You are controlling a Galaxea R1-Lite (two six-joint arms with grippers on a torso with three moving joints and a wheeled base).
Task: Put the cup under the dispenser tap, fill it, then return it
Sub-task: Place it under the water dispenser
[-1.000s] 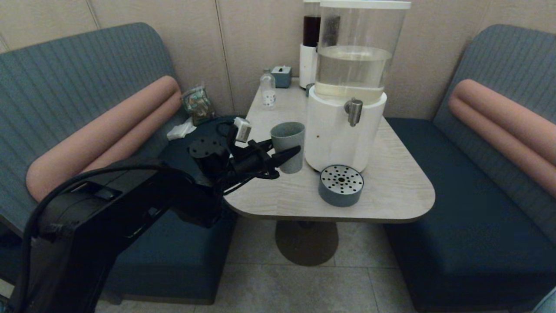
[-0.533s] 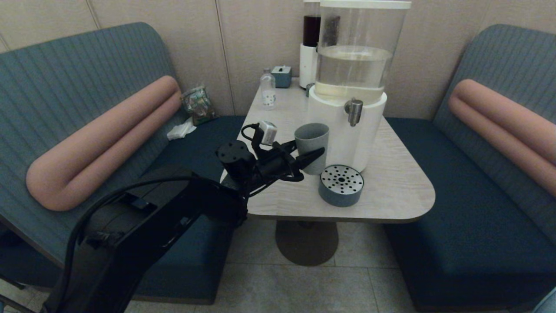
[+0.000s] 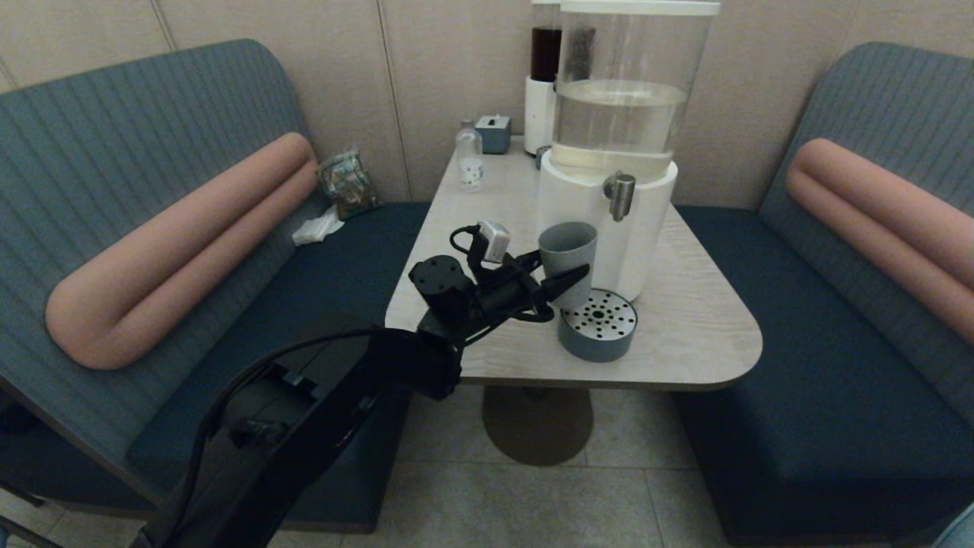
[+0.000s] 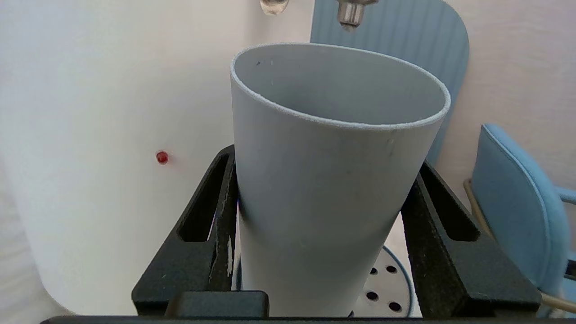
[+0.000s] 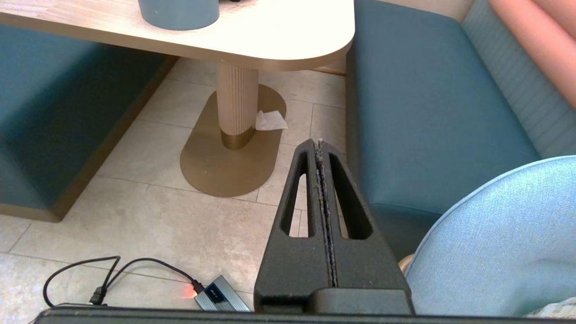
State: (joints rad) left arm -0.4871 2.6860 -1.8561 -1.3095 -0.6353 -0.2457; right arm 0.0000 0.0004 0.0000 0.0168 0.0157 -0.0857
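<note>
Now | left hand (image 3: 561,278) level, clamped on cup (image 3: 567,255) | beside dispenser tap (image 3: 622,195)

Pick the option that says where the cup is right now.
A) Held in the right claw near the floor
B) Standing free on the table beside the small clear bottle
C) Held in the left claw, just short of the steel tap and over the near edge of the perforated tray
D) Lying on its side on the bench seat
C: the left claw grips the cup, left of the tap and over the tray.
</note>
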